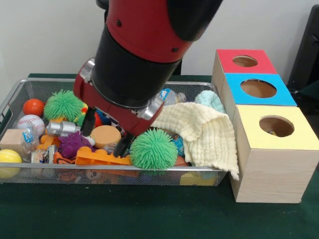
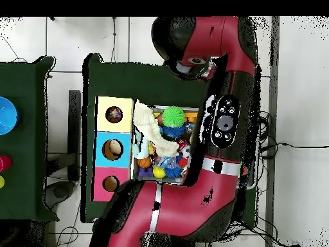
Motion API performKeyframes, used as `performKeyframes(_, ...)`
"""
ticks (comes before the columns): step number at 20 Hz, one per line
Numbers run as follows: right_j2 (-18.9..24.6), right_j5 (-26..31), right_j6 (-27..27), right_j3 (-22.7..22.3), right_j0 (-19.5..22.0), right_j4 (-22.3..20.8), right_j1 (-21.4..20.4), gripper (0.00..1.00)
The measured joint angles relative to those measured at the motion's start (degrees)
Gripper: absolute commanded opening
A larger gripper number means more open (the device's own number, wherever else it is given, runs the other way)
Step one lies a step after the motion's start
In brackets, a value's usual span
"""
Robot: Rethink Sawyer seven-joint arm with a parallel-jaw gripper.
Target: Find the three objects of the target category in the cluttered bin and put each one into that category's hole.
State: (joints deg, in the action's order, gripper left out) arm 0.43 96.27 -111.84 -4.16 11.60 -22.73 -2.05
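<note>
At centre-left of the front view the gripper (image 1: 105, 135) hangs spread and empty low over the bin (image 1: 15, 92), seemingly probing for fabric balls, none clearly visible, while the yellow box's hole (image 1: 276, 126) waits at right.

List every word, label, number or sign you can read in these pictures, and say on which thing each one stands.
No text can be read in either view.
Small packet at the bin's front left: has print, too blurred to read.
Baseball: red stitching only, no letters visible.
Arm's control panel in the overhead view: buttons and marks, too small to read.
Three boxes, yellow, blue, red: plain tops, no labels.
</note>
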Motion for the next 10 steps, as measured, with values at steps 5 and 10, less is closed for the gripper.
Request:
performKeyframes(5, -0.1, 0.0, 5.5, 0.4, 1.1, 0.0, -1.1, 1.0)
performKeyframes(10, -0.1, 0.0, 8.5, 2.1, 1.4, 0.0, -1.5, 1.0)
